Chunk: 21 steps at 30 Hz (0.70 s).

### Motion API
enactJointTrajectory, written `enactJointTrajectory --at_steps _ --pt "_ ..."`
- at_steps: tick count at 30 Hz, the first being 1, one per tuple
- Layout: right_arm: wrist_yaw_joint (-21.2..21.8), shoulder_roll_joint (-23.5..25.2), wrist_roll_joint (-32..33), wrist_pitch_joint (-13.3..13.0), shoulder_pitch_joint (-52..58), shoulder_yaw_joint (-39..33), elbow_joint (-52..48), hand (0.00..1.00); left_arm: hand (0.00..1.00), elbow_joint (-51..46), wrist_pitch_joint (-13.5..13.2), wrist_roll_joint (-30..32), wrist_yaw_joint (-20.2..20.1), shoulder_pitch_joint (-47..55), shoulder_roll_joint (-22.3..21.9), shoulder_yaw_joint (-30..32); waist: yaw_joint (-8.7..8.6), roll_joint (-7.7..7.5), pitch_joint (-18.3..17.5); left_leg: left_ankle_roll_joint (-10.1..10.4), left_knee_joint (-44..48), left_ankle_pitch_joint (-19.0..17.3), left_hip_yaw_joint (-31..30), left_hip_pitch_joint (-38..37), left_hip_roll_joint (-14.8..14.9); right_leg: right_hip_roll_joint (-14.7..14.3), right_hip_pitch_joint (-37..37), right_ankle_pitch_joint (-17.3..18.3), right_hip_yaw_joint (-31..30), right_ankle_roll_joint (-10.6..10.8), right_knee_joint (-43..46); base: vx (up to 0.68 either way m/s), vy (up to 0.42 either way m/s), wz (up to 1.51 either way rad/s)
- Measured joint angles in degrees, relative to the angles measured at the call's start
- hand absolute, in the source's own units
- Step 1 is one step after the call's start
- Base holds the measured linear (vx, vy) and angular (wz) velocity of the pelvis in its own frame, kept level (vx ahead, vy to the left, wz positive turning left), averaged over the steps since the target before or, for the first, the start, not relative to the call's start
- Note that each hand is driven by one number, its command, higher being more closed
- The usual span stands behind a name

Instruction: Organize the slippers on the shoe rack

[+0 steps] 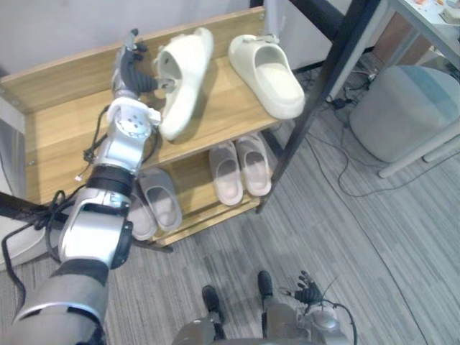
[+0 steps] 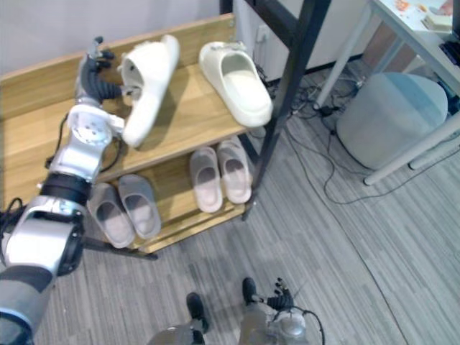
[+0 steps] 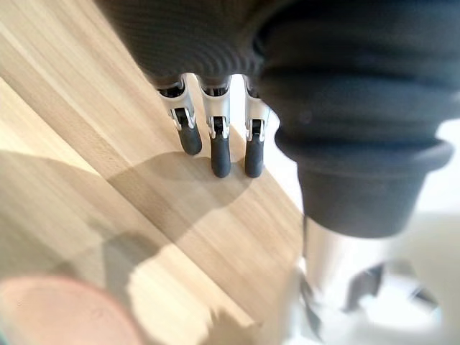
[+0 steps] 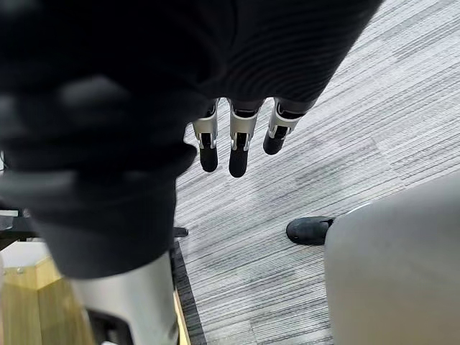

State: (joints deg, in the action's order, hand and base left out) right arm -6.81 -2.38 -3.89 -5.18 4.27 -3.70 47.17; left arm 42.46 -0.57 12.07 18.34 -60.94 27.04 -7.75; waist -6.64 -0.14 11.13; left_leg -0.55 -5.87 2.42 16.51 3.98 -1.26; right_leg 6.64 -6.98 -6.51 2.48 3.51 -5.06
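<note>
A wooden shoe rack [image 1: 65,122] stands before me. On its top shelf one cream slipper [image 1: 183,79] stands tilted on its side, and its mate [image 1: 267,72] lies flat to the right. My left hand [image 1: 133,68] is raised just left of the tilted slipper, fingers [image 3: 219,147] straight over the wood and thumb against the slipper's strap. It is open. The lower shelf holds a beige pair [image 1: 241,169] and a grey pair [image 1: 154,205]. My right hand [image 1: 309,293] hangs low over the carpet, open, fingers [image 4: 237,154] relaxed and holding nothing.
A black metal frame post [image 1: 327,86] slants past the rack's right end. A grey round pouf [image 1: 406,111] and white table legs [image 1: 417,154] stand at the right, with cables [image 1: 345,165] on the grey carpet. A white object [image 1: 14,237] sits left of the rack.
</note>
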Motion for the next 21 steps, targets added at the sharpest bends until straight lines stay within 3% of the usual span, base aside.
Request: enactJointTrajectory --at_steps 13,17,21 --pt "-0.1 -0.4 -0.2 0.8 -0.9 1.6 1.3 0.0 0.0 -2.5 -0.4 -3.3 0.0 0.0 -3.2 -0.9 0.15 0.12 -0.2 -0.2 0.0 0.3 -2.1 -0.1 -0.5 0.5 1.1 0.3 1.9 0.5 0.0 0.01 -0.001 0.08" --pt "-0.2 -0.5 -0.3 1.3 -0.9 1.6 1.4 0.0 0.0 -3.6 -0.9 -8.2 0.2 1.2 -3.7 -1.1 0.35 0.48 -0.6 -0.2 0.0 0.7 -3.0 -0.1 -0.5 0.5 1.6 0.4 3.1 0.3 0.0 -0.02 -0.015 0.12" --pt "-0.4 -0.5 -0.3 1.8 -0.9 1.6 2.2 0.0 0.0 -11.4 -2.2 -12.4 0.2 8.2 -5.4 -1.1 0.73 1.05 -1.5 -0.1 0.0 0.9 -3.8 -0.2 -0.4 0.4 2.2 0.6 3.8 0.2 0.0 -0.02 -0.012 0.11"
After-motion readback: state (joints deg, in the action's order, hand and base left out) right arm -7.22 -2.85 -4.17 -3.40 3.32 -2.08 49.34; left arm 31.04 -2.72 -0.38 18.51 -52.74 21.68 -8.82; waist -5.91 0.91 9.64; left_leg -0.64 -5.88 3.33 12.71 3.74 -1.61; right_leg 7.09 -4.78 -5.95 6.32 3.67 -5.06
